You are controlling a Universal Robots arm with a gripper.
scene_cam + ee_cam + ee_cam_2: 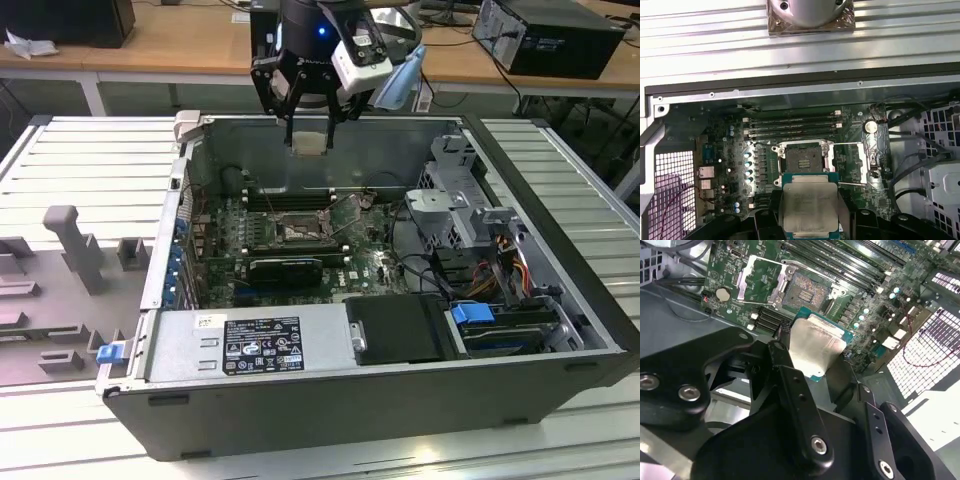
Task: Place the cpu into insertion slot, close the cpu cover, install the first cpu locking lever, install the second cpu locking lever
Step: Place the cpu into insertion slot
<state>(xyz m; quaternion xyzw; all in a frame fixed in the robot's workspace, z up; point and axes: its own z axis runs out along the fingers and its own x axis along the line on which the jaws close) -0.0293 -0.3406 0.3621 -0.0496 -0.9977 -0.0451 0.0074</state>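
On the exterior view's left, I see a grey fixture tray [60,270] with upright blocks, resting on the ribbed metal table [90,150]. Just beside it, toward the middle, lies the open computer case [400,400], and its green mainboard [372,268] faces up.

Above the far wall of the case hangs the gripper [311,132]. Its two fingers are closed on the cpu [309,143], which they clamp by two opposite edges. The cpu is in the air, well apart from the board and touching nothing inside the case.

Below it on the board sits the insertion slot [297,231], near the long black memory sticks [290,197]. In the first wrist view the slot [802,160] is bare, with its dark centre exposed, and the cpu [809,205] shows its pale metal top just in front of it. The cpu cover [863,167] is swung open and lies beside the slot, not over it. The second wrist view shows the same: the cover [742,284] folded away and the cpu [815,347] between the black fingers [790,377].

On the exterior view's right stands the metal drive cage [450,190], and nearer the front a blue plastic tab [472,312].
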